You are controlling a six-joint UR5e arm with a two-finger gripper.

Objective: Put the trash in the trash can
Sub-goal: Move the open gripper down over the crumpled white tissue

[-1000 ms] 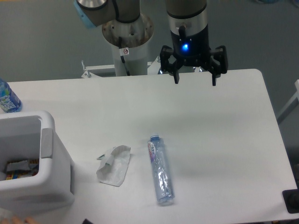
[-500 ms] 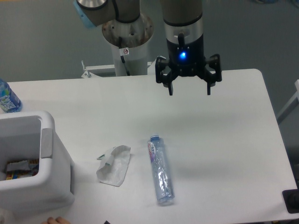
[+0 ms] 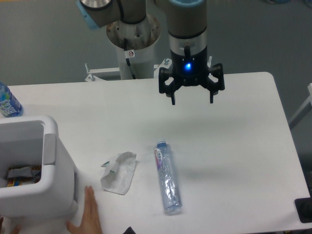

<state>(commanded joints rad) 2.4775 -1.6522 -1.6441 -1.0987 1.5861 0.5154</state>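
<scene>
The black two-finger gripper (image 3: 191, 101) hangs above the white table (image 3: 234, 146), jaws spread wide and holding nothing, a blue light glowing on its body. Well below it, the slim clear plastic bottle with pinkish label (image 3: 167, 177) lies flat, with the crumpled white paper wrapper (image 3: 119, 172) just beside it. The large white boxy plastic bin (image 3: 36, 170) stands at the left edge; a person's hand (image 3: 87, 214) rests near its base.
</scene>
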